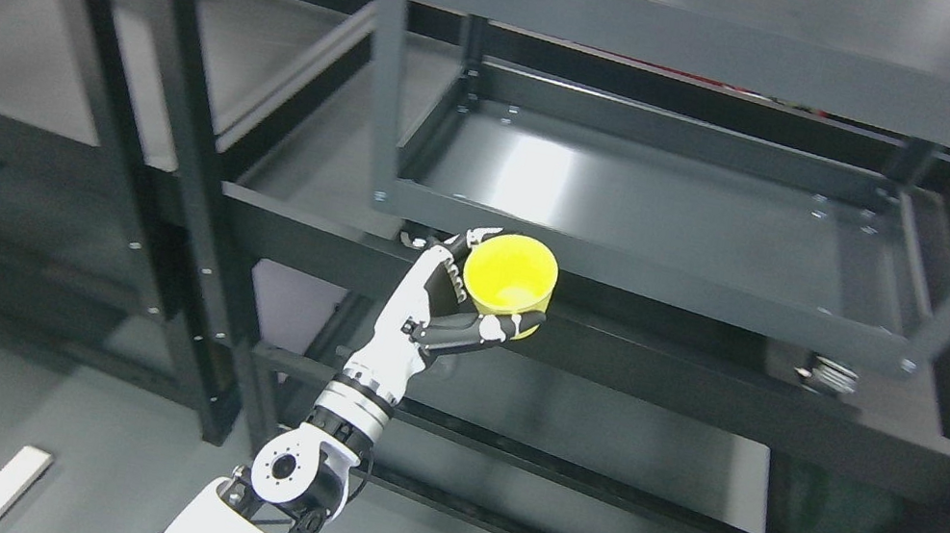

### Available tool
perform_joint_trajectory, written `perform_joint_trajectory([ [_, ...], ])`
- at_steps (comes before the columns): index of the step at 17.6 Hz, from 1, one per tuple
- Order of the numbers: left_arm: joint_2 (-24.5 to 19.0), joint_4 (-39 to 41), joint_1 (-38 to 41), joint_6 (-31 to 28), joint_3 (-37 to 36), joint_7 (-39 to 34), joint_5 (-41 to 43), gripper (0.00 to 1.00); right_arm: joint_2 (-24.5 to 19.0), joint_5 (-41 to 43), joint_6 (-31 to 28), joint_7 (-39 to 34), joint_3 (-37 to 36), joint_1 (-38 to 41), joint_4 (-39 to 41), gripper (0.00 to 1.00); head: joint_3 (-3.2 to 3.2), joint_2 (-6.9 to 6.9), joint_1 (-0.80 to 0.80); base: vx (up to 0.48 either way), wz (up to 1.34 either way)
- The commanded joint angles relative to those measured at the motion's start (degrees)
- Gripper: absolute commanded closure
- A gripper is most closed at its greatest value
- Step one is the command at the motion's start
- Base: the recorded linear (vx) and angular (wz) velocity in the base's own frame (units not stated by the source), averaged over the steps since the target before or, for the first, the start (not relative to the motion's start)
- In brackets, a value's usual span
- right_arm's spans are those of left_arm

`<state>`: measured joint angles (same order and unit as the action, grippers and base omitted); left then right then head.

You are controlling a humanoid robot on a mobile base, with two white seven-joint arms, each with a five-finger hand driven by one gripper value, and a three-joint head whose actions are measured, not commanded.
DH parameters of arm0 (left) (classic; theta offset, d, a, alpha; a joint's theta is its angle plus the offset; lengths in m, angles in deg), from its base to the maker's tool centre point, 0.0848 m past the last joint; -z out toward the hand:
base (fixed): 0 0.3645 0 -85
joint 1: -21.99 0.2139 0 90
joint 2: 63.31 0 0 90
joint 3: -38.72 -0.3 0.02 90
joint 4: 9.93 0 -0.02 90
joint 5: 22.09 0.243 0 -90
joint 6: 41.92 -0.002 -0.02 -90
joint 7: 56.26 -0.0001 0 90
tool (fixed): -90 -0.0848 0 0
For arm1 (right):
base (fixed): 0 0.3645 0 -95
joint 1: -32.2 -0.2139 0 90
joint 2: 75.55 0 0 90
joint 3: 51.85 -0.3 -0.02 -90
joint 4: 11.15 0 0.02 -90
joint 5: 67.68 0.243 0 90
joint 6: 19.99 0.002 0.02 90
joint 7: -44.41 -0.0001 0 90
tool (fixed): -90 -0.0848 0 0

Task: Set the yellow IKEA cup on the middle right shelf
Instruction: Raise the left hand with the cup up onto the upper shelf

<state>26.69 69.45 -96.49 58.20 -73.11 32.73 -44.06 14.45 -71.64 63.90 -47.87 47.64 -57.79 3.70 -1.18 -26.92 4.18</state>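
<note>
White and black, the robot's left arm (328, 436) comes up from the bottom of the picture, left of the middle; its left hand (454, 302) is wrapped around the yellow cup (511, 283), with dark fingers (493, 328) curled under the side and a fingertip at the rim; the cup is in the air, open end tipped toward the camera, just below the front edge of the middle right shelf (662, 202); it is not on the shelf yet; I think the job now is to lift the cup a bit more so it clears the front lip (631, 270), then push it forward over the grey floor of the shelf; go slow and turn the cup so its bottom faces down before letting go; watch the upright post (385, 85) on the left so the hand does not bump it; farther back the shelf shows nothing on it; the right arm is not seen.
</note>
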Motion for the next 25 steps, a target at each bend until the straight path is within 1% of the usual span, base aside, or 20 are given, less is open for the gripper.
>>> perform_joint_trajectory([
  [1, -1.00, 0.78, -5.44, -0.27, -2.34, 0.13, 0.09, 0.99, 1.00, 0.00, 0.05, 0.25, 0.00, 0.25, 0.00, 0.01, 0.00, 0.00, 0.00, -0.043, -0.48],
  [5, -1.00, 0.95, -9.22, -0.18, -2.08, 0.13, 0.17, 0.99, 1.00, 0.00, 0.05, 0.17, 0.00, 0.34, 0.00, 0.01, 0.00, 0.00, 0.00, -0.019, -0.32],
  [8, -1.00, 1.39, -12.30, -0.18, -1.11, 0.04, 0.52, 0.99, 1.00, 0.00, 0.05, 0.25, 0.00, 0.25, 0.00, 0.01, 0.00, 0.00, 0.00, 0.034, 0.03],
  [12, -1.00, 1.57, -15.89, -0.71, -1.55, 0.04, 0.70, 0.99, 1.00, 0.00, 0.05, 0.25, 0.00, 0.34, 0.00, 0.01, 0.00, 0.00, 0.00, 0.010, -0.03],
  [15, -1.00, 1.04, -19.76, -1.06, 0.11, -0.05, 0.79, 0.99, 1.00, 0.00, 0.05, 0.16, 0.00, 0.34, 0.00, 0.01, 0.00, 0.00, 0.00, 0.011, 0.02],
  [20, -1.00, -0.01, -25.82, -5.00, 4.33, -0.22, 0.70, 0.99, 1.00, 0.00, -0.04, 0.17, 0.00, 0.34, 0.00, 0.01, 0.00, 0.01, 0.00, 0.063, -0.12],
  [23, -1.00, -0.89, -28.91, -9.83, 7.50, -1.18, 0.70, 0.99, 1.00, 0.00, 0.05, 0.17, 0.00, 0.34, 0.00, 0.01, 0.00, 0.01, 0.00, 0.117, -0.30],
  [25, -1.00, -0.81, -30.14, -10.64, 8.56, -1.80, 0.61, 0.99, 1.00, 0.00, 0.05, 0.25, 0.00, 0.34, 0.00, 0.01, 0.00, 0.02, 0.00, 0.116, -0.28],
])
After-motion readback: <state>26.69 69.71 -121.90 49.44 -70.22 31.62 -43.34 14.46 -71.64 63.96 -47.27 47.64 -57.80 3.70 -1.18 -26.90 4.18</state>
